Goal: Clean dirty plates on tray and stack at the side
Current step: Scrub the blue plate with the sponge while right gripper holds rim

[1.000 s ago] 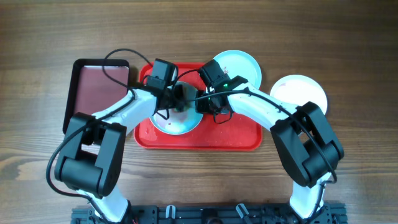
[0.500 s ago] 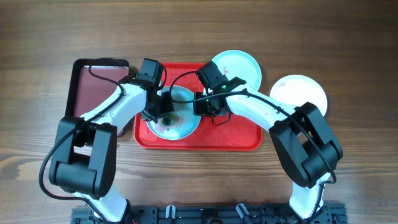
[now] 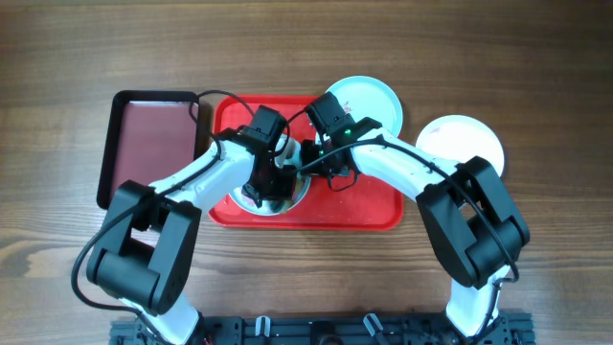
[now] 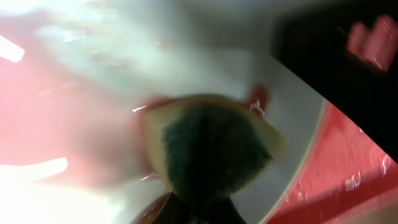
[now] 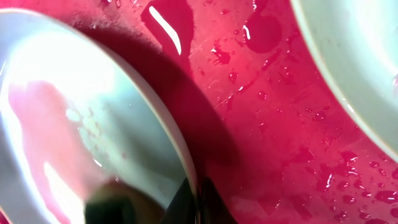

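A pale turquoise plate lies on the left half of the red tray. My left gripper is shut on a yellow sponge with a dark green face and presses it on this plate. My right gripper is shut on the plate's right rim, one finger on each side. A second turquoise plate overlaps the tray's back right corner and shows in the right wrist view. A white plate lies on the table to the right.
A smaller dark maroon tray with a black rim lies left of the red tray. The red tray's floor is wet with droplets. The wooden table surrounds everything.
My left gripper has swept the sponge over the plate, first to the left, then to the front right. The right gripper has stayed on the rim.
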Tool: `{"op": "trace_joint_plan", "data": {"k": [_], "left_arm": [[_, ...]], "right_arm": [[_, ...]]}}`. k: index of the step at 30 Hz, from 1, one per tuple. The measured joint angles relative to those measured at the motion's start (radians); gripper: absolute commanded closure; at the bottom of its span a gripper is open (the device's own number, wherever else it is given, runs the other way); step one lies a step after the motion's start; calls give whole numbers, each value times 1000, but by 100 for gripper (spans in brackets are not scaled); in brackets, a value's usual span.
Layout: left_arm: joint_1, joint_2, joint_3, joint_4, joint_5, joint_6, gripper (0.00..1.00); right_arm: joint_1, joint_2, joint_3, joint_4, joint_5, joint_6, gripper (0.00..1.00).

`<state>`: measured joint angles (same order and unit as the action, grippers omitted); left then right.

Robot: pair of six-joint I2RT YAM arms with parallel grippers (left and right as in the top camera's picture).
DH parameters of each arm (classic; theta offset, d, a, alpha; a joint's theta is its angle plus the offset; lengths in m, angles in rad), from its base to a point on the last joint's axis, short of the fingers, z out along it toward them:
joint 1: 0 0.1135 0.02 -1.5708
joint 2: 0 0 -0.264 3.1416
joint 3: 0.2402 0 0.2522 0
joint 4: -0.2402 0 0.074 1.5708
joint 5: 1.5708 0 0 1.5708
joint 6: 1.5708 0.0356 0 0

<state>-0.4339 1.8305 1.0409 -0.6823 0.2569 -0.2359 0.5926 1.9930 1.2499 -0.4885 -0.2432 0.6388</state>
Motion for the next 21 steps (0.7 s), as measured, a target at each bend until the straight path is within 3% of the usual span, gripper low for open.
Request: {"op": "trace_joint_plan", "data": {"k": [7,11,15,17,21], "left_arm": [[-2,-5,24,-146,-396,-484,96],[-2,8,11,-205,-615,-678,96],[-3,14,-4,-147,-716,-751,96],[-2,17,-13,-74,-756,-733,96],[18,19,-28,177,-735,-508,96]], "right_arm": [[7,0,0,20,-55,0,96],[11,0,0,18,-75,1,96],[16,0,0,18,-98,1,96],[16,0,2,17,-100,4,96],[0,-2,5,6,-85,14,96]]}}
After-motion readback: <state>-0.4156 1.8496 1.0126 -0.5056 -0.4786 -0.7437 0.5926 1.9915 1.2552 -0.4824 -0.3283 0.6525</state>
